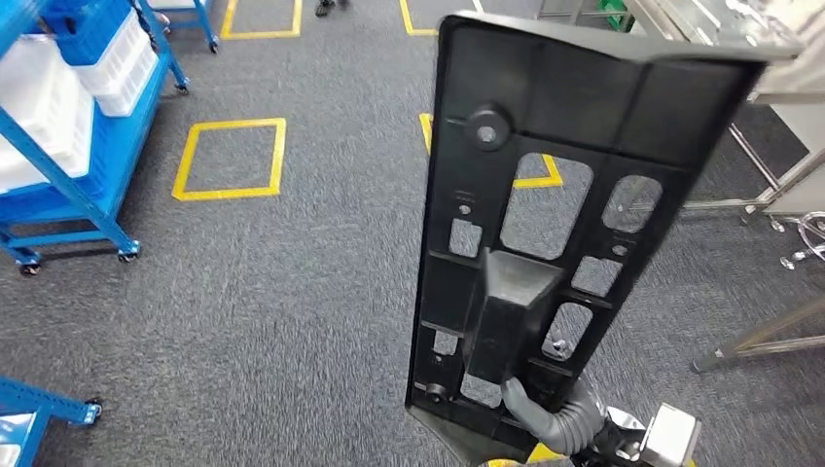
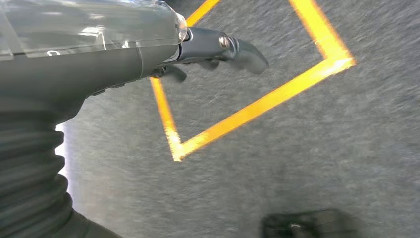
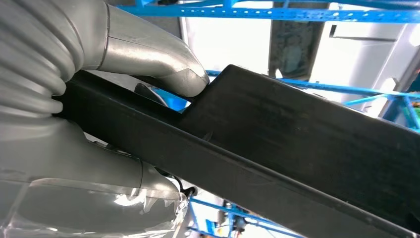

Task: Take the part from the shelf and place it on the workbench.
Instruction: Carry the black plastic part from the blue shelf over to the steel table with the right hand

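Now the right robot hand (image 3: 124,124) is squeezing the long part (image 1: 545,224) low down; it could tip. The left robot hand (image 2: 163,54) is probably holding nothing, fingers open.

left hand (image 2: 218,52): grey ribbed cover, clear film wrap, dark fingers, one screw | right hand (image 3: 124,114): silver-grey thumb, ribbed cover, clear film wrap

The long black part (image 1: 545,224), gripped at its lower end by the right hand (image 1: 569,423), stands upright in the right half of the head view and blocks the way ahead. Left of it the grey carpet floor (image 1: 272,292) lies open as far as the blue shelf cart (image 1: 92,146). At right, metal bench legs (image 1: 769,341) crowd the passage.
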### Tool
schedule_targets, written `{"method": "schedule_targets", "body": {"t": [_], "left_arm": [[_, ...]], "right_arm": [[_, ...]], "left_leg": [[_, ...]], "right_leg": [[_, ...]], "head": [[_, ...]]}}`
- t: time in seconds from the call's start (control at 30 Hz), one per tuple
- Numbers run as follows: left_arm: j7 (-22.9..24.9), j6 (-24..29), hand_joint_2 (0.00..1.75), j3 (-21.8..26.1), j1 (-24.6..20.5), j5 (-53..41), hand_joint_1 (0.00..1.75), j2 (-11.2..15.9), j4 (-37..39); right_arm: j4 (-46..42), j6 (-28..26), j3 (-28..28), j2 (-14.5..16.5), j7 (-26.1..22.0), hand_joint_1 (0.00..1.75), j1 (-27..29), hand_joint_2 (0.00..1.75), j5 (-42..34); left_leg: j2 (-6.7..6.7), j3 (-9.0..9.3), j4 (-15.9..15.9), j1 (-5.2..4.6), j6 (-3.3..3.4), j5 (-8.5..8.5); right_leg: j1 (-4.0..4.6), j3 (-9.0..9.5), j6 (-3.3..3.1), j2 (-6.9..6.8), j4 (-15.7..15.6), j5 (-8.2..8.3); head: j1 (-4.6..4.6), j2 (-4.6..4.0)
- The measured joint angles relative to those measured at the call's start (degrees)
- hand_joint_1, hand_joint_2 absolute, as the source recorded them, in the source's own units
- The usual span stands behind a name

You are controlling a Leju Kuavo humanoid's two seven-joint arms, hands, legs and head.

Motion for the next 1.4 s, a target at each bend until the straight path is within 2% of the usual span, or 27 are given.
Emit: {"method": "schedule_targets", "body": {"t": [0.07, 0.1, 0.13, 0.2, 0.23, 0.27, 0.3, 0.33, 0.4, 0.47, 0.57, 0.63, 0.7, 0.73, 0.77, 0.8, 0.87, 0.93, 1.0, 1.03, 1.07, 1.13, 1.2, 1.27, 1.3, 1.33, 1.4], "left_arm": [[1.11, -0.45, 1.75, 0.04, 0.13, -0.15, 0.00, -0.15, 0.00], [1.36, -0.49, 1.75, 0.05, 0.15, -0.14, 0.00, -0.25, 0.00], [1.47, -0.37, 1.75, 0.07, 0.18, -0.09, 0.00, -0.38, 0.00], [1.18, 0.25, 1.75, 0.11, 0.36, 0.10, 0.00, -0.57, 0.00], [0.74, 0.66, 1.75, 0.16, 0.46, 0.25, 0.00, -0.62, 0.00], [0.10, 1.02, 1.75, 0.22, 0.51, 0.36, 0.00, -0.64, 0.00], [-0.69, 1.34, 1.75, 0.26, 0.48, 0.39, 0.00, -0.66, 0.00], [-1.56, 1.62, 1.75, 0.28, 0.41, 0.28, 0.00, -0.69, 0.00], [-3.01, 2.02, 1.75, 0.22, 0.25, -0.32, 0.00, -0.85, 0.00], [-3.90, 2.21, 1.75, 0.00, 0.14, -1.02, 0.00, -1.03, 0.00], [-4.67, 2.39, 1.75, -0.32, -0.04, -1.42, 0.00, -1.29, 0.00], [-4.98, 2.57, 1.75, -0.34, -0.19, -1.32, 0.00, -1.40, 0.00], [-4.49, 2.59, 1.75, -0.34, -0.16, -1.19, 0.00, -1.36, 0.00], [-3.91, 2.48, 1.75, -0.34, -0.07, -1.16, 0.00, -1.28, 0.00], [-3.26, 2.35, 1.75, -0.33, 0.03, -1.15, 0.00, -1.18, 0.00], [-2.63, 2.20, 1.75, -0.33, 0.10, -1.15, 0.00, -1.04, 0.00], [-1.79, 2.07, 1.75, -0.32, 0.14, -1.17, 0.00, -0.78, 0.00], [-1.36, 1.94, 1.75, -0.32, 0.13, -1.15, 0.00, -0.58, 0.00], [-1.31, 1.85, 1.75, -0.32, 0.15, -1.15, 0.00, -0.34, 0.00], [-1.33, 1.92, 1.75, -0.32, 0.13, -1.11, 0.00, -0.17, 0.00], [-1.38, 2.08, 1.75, -0.30, 0.10, -1.01, 0.00, 0.03, 0.00], [-1.71, 2.53, 1.75, -0.27, 0.06, -0.78, 0.00, 0.41, -0.01], [-2.31, 2.98, 1.75, -0.25, 0.19, -0.70, 0.00, 0.83, -0.02], [-2.98, 3.45, 1.75, -0.24, 0.40, -0.78, 0.00, 1.37, -0.02], [-3.37, 3.80, 1.75, -0.24, 0.43, -0.91, 0.00, 1.66, -0.02], [-3.73, 4.21, 1.75, -0.25, 0.40, -1.04, 0.00, 1.96, -0.02], [-4.13, 4.95, 1.75, -0.27, 0.27, -1.23, 0.00, 2.46, -0.02]], "right_arm": [[-0.38, -0.02, -0.28, -0.05, 0.22, 1.75, 1.36, 1.75, 0.04], [-0.57, 0.07, -0.49, -0.14, 0.30, 1.75, 1.82, 1.75, 0.03], [-0.72, 0.22, -0.68, -0.27, 0.40, 1.75, 2.05, 1.75, -0.01], [-0.86, 0.64, -0.92, -0.65, 0.62, 1.75, 2.15, 1.75, -0.22], [-0.85, 0.89, -0.96, -0.86, 0.75, 1.75, 2.15, 1.75, -0.42], [-0.82, 1.09, -0.98, -1.07, 0.89, 1.75, 2.18, 1.75, -0.63], [-0.79, 1.23, -0.99, -1.25, 1.02, 1.75, 2.19, 1.75, -0.81], [-0.78, 1.23, -1.01, -1.39, 1.13, 1.75, 2.21, 1.75, -0.92], [-0.99, 0.85, -1.04, -1.58, 1.19, 1.75, 2.34, 1.75, -0.91], [-1.68, 0.19, -1.09, -1.70, 1.17, 1.75, 2.85, 1.75, -0.73], [-3.27, -0.76, -1.29, -1.90, 1.10, 1.75, 4.53, 1.75, -0.62], [-4.16, -1.01, -1.37, -1.95, 0.99, 1.75, 5.34, 1.75, -0.70], [-4.52, -0.87, -1.35, -1.97, 0.68, 1.75, 5.46, 1.75, -0.85], [-4.54, -0.75, -1.33, -1.97, 0.48, 1.75, 5.34, 1.75, -0.91], [-4.48, -0.60, -1.28, -1.97, 0.27, 1.75, 5.16, 1.75, -0.96], [-4.40, -0.43, -1.24, -1.97, 0.09, 1.75, 4.91, 1.75, -0.99], [-4.26, -0.16, -1.14, -1.97, -0.24, 1.75, 4.29, 1.75, -0.99], [-4.17, -0.01, -1.04, -1.97, -0.51, 1.75, 3.73, 1.75, -1.02], [-3.99, 0.20, -0.96, -1.97, -0.92, 1.75, 3.40, 1.75, -1.25], [-3.79, 0.39, -0.91, -1.96, -1.26, 1.75, 3.33, 1.75, -1.52], [-3.48, 0.65, -0.86, -1.94, -1.70, 1.75, 3.32, 1.75, -1.86], [-2.66, 1.19, -0.76, -1.91, -2.54, 1.75, 3.09, 1.75, -2.52], [-1.70, 1.70, -0.68, -1.86, -3.32, 1.75, 2.75, 1.75, -2.99], [-0.67, 2.22, -0.61, -1.75, -3.97, 1.75, 2.61, 1.75, -3.30], [-0.11, 2.49, -0.58, -1.62, -4.24, 1.75, 2.59, 1.75, -3.40], [0.47, 2.75, -0.55, -1.44, -4.53, 1.75, 2.50, 1.75, -3.54], [1.51, 3.14, -0.49, -0.86, -5.09, 1.75, 2.13, 1.75, -3.90]], "left_leg": [[0.98, 0.11, -0.27, -0.06, 0.81, 0.18], [1.51, 0.22, -0.49, -0.01, 1.21, 0.27], [2.13, 0.33, -0.70, 0.03, 1.54, 0.34], [3.50, 0.40, -0.80, -0.19, 1.97, 0.22], [4.23, 0.40, -0.80, -0.35, 2.09, 0.13], [4.91, 0.42, -0.79, -0.48, 2.16, 0.05], [5.53, 0.46, -0.79, -0.60, 2.21, -0.05], [6.12, 0.58, -0.79, -0.70, 2.21, -0.14], [7.09, 0.94, -0.80, -0.87, 2.06, -0.39], [7.87, 1.23, -0.83, -0.94, 1.67, -0.62], [8.62, 1.73, -1.09, -0.78, 0.81, -0.91], [6.71, 1.22, 0.83, -0.65, 0.30, -2.32], [4.37, -1.66, 7.07, -0.46, -0.08, -5.57], [3.99, -3.56, 10.81, -0.38, -0.28, -7.07], [3.86, -5.03, 13.49, -0.29, -0.49, -7.70], [3.83, -5.65, 14.24, -0.19, -0.68, -7.20], [3.38, -3.80, 9.37, 0.10, -1.02, -3.38], [1.27, -0.79, 2.53, 0.49, -1.10, -0.56], [0.02, 0.28, 0.06, 0.45, -0.58, -0.28], [0.41, 0.30, -0.06, 0.29, -0.13, -0.22], [0.93, 0.34, -0.19, 0.25, 0.29, -0.10], [1.97, 0.54, -0.63, 0.32, 1.02, 0.12], [3.19, 0.63, -0.83, 0.24, 1.47, 0.12], [4.51, 0.61, -0.83, 0.00, 1.65, -0.04], [5.15, 0.65, -0.82, -0.10, 1.67, -0.14], [5.76, 0.74, -0.82, -0.17, 1.64, -0.25], [6.82, 1.10, -0.83, -0.24, 1.47, -0.52]], "right_leg": [[-0.21, -0.20, 0.61, 0.33, 0.07, -0.08], [-0.17, -0.56, 0.88, -0.49, 0.83, -0.61], [-0.13, -1.50, 1.11, -1.75, 2.81, -1.76], [-0.18, -5.03, 1.51, -4.41, 9.77, -5.13], [-0.29, -6.92, 1.65, -4.98, 13.38, -6.45], [-0.37, -8.08, 1.70, -5.26, 15.51, -6.85], [-0.41, -8.19, 1.64, -5.43, 15.57, -6.23], [-0.38, -7.01, 1.45, -5.69, 13.27, -4.65], [0.14, -2.65, 0.64, -7.44, 5.14, -1.26], [0.93, -0.04, -0.24, -9.01, 0.03, -0.06], [1.17, 0.41, -1.03, -8.00, -1.16, 0.11], [0.71, 1.18, -1.50, -6.89, -2.33, 0.71], [0.43, 1.57, -1.81, -5.80, -2.79, 0.94], [0.41, 1.57, -1.86, -5.14, -2.74, 0.92], [0.39, 1.57, -1.87, -4.40, -2.65, 0.87], [0.33, 1.57, -1.80, -3.63, -2.51, 0.79], [0.07, 1.57, -1.39, -2.14, -1.92, 0.45], [-0.08, 1.24, -0.71, -0.91, -0.91, -0.13], [-0.16, 0.67, 0.04, 0.01, -0.26, -0.38], [-0.22, 0.46, 0.40, 0.43, -0.21, -0.34], [-0.34, 0.39, 0.70, 0.39, -0.24, -0.32], [-0.31, -0.37, 1.20, -1.63, 1.40, -1.39], [-0.30, -3.25, 1.57, -4.37, 7.27, -4.45], [-0.49, -6.94, 1.76, -5.20, 14.27, -7.05], [-0.55, -7.73, 1.75, -5.33, 15.64, -6.98], [-0.58, -7.36, 1.64, -5.47, 14.73, -5.84], [-0.32, -3.70, 1.10, -7.06, 7.40, -2.06]], "head": [[0.01, -0.01], [0.01, -0.01], [0.01, -0.02], [0.01, -0.01], [0.01, -0.01], [0.01, 0.00], [0.01, -0.01], [0.01, -0.01], [0.01, -0.01], [0.01, -0.01], [0.01, 0.00], [0.01, 0.00], [0.01, 0.00], [0.01, -0.01], [0.01, -0.01], [0.01, -0.02], [0.01, -0.02], [0.01, -0.01], [0.01, -0.01], [0.01, -0.01], [0.01, -0.01], [0.01, -0.01], [0.01, -0.01], [0.01, -0.01], [0.01, -0.01], [0.01, -0.01], [0.01, 0.00]]}}
